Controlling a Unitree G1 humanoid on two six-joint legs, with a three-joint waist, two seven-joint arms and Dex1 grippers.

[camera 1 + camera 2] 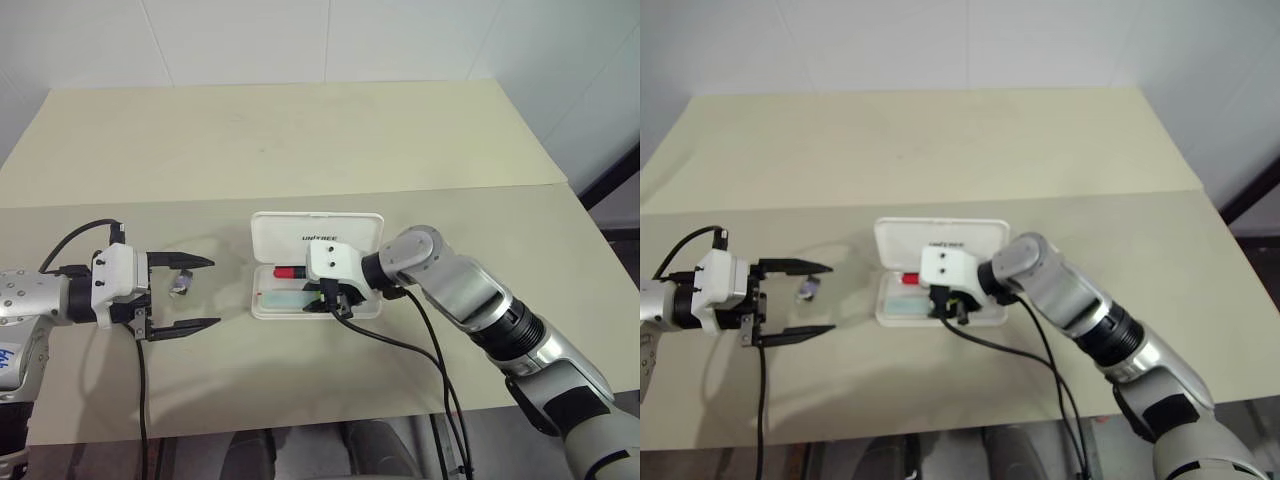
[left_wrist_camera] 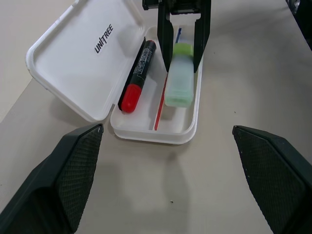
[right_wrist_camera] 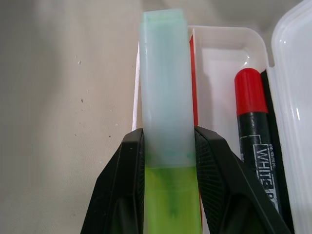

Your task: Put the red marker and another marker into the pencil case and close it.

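Observation:
The white pencil case (image 1: 316, 232) lies open in the middle of the table, its lid (image 2: 78, 53) folded back flat. The red marker (image 2: 136, 78) lies in the tray along the hinge side, red cap toward my left. My right gripper (image 1: 335, 298) reaches into the tray from the right, shut on the pale green highlighter (image 3: 165, 92) near its yellow-green cap. The highlighter (image 2: 179, 80) stretches along the tray's near side, parallel to the red marker (image 3: 253, 122); whether it rests on the tray floor I cannot tell. My left gripper (image 1: 212, 292) hangs open and empty left of the case.
A seam (image 1: 520, 187) runs across the beige table behind the case. The table's front edge (image 1: 300, 425) is well below the case. A black cable (image 1: 400, 345) trails from my right wrist over that edge. White walls stand behind the table.

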